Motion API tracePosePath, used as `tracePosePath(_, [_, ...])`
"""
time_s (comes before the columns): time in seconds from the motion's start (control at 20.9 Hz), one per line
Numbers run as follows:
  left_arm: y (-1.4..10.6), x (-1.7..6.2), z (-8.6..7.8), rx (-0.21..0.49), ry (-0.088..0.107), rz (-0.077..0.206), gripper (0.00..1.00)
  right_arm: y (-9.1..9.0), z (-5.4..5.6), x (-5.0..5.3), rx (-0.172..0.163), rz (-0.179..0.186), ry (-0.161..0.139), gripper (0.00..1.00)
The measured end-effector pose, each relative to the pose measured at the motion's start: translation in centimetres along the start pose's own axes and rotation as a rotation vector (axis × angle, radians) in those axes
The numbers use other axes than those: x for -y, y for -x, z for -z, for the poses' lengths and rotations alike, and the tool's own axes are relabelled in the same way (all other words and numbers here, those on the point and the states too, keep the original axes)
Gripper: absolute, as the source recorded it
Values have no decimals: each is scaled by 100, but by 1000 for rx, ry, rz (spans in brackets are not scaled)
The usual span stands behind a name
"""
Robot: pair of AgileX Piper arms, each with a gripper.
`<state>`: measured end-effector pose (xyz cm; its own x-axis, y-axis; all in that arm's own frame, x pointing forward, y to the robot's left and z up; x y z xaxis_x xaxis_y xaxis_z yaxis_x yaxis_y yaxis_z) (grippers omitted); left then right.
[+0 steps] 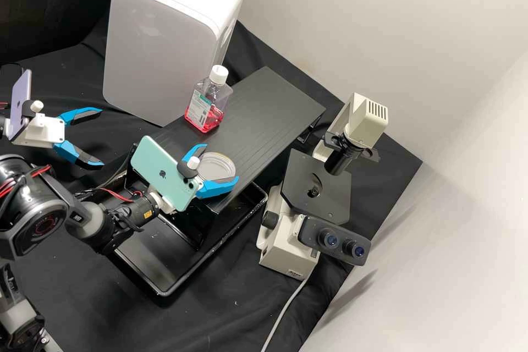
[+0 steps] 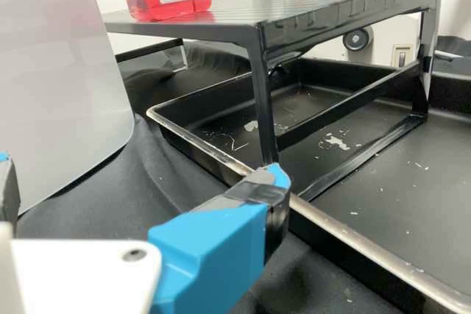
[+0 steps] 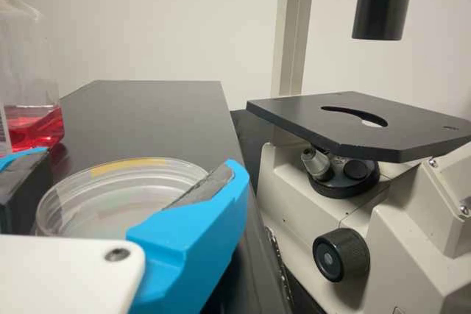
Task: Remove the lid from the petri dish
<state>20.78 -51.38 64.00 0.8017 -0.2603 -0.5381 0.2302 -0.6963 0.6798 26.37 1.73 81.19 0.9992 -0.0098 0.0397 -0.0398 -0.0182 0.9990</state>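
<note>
- Petri dish (image 1: 213, 168), lid on, sat flat on the black rack (image 1: 264, 115), directly within my right claw (image 1: 221, 163).
- I could not tell whether that claw was clamped on the lid or just short of contact.
- The dish is round, so no axis to favour. I judged the lift to run straight up.
- Left claw (image 1: 99, 137) released, well apart from the dish. The right was plainly nearer.

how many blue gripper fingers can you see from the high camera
4. Two on the left gripper, spread open beside the white box; two on the right gripper, either side of the petri dish on the black rack. None look hidden.
</note>
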Motion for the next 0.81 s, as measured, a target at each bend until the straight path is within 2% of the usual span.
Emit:
tracePosePath(0.19, [-4,-4,-1,0,0,-2,100,9,15,-15,-9,-9,0,0])
tracePosePath(0.48, [-18,11,-1,0,0,3,100,106,115,-145,-78,-81,-6,0])
tracePosePath(0.81, [-18,11,-1,0,0,3,100,138,130,-161,-85,-88,-14,0])
